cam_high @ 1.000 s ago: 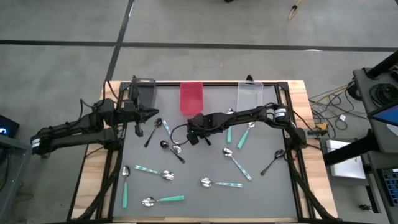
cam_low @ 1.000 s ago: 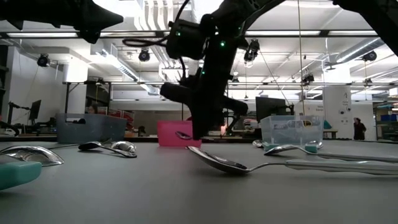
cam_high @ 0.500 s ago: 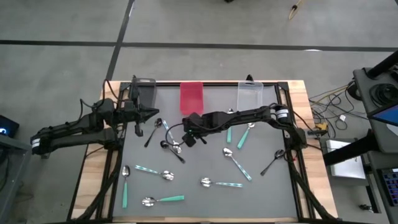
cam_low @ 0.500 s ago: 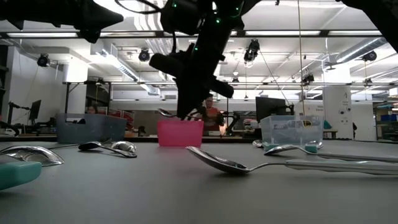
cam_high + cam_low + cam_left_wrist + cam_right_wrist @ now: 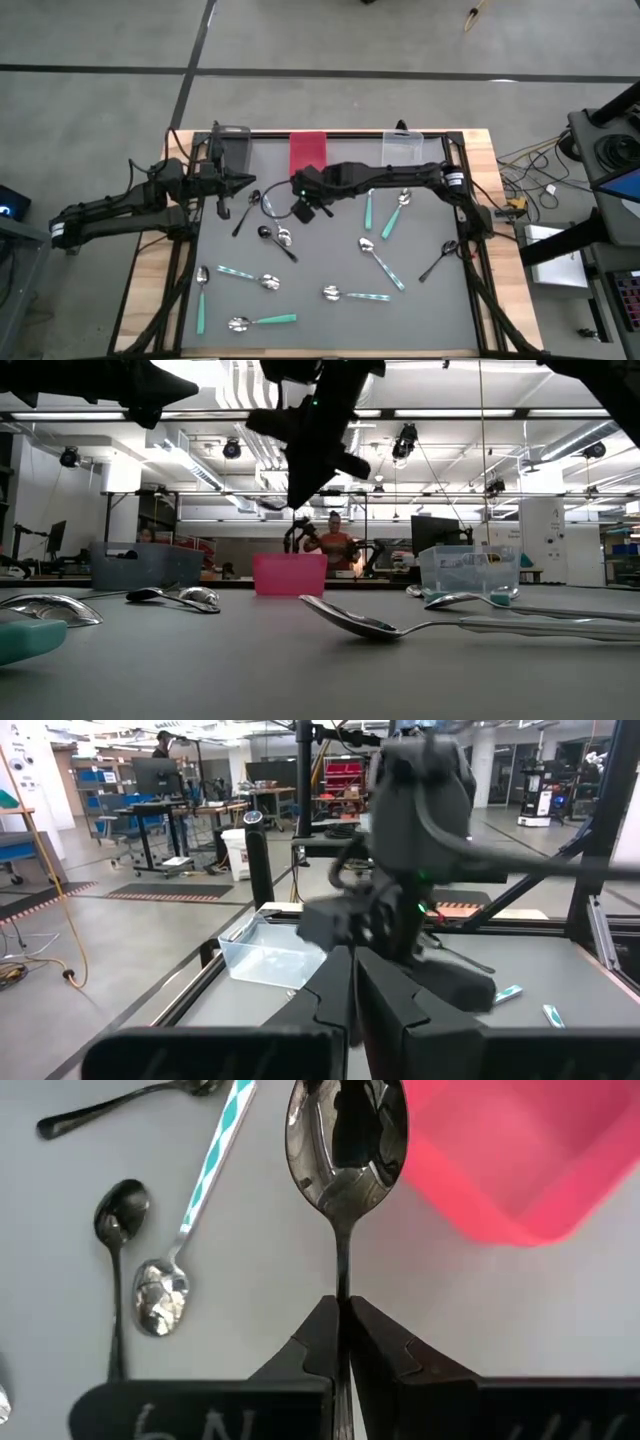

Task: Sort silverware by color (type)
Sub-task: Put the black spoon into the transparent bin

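A robotics lab: ceiling lights (image 5: 232, 448), monitors (image 5: 432, 532) and workbenches (image 5: 170, 808) behind.

nothing readable here tbh. only some chalky scribble on the dark bar right below the jaws in the right wrist view, and i can't make it out.

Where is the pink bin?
The pink bin sits at the table's far edge in the high view, between the dark bin and the clear bin, just beyond the right gripper holding a black spoon.

Black spoon (image 5: 344, 1142) aloft; other spoons (image 5: 380, 262) scattered flat.
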`<action>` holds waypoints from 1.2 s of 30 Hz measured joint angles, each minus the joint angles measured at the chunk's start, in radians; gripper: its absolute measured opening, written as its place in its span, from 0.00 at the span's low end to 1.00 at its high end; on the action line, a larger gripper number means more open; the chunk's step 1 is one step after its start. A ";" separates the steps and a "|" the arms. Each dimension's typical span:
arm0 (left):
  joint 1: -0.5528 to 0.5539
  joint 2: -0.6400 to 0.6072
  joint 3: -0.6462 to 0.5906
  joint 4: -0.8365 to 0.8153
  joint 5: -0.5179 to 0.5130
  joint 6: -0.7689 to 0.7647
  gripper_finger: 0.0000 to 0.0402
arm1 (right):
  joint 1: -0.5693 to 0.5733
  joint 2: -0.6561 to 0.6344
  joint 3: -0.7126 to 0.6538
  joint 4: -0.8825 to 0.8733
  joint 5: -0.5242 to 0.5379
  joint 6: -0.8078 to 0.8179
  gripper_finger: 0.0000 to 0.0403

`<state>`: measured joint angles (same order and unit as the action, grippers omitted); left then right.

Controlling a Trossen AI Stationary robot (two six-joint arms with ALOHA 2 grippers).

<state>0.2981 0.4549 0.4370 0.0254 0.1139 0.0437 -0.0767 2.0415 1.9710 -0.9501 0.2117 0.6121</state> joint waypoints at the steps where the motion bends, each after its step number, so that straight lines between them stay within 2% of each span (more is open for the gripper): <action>1: 0.000 0.000 0.000 0.000 0.000 0.000 0.00 | -0.007 0.000 0.019 -0.029 0.002 -0.007 0.02; 8: 0.000 0.000 0.000 0.000 0.000 0.000 0.00 | -0.081 -0.003 0.111 -0.225 0.035 -0.035 0.02; 20: 0.000 0.000 0.000 0.000 0.000 0.001 0.00 | -0.237 -0.014 0.119 -0.617 0.146 -0.012 0.02; 31: 0.000 0.004 0.000 -0.003 0.000 0.011 0.00 | -0.319 -0.166 0.044 -0.611 0.232 0.003 0.02; 36: 0.000 0.004 0.000 -0.003 0.000 0.011 0.00 | -0.358 -0.256 -0.052 -0.552 0.242 0.006 0.02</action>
<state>0.2981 0.4587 0.4370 0.0219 0.1139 0.0547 -0.4344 1.7859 1.9194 -1.5017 0.4535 0.6181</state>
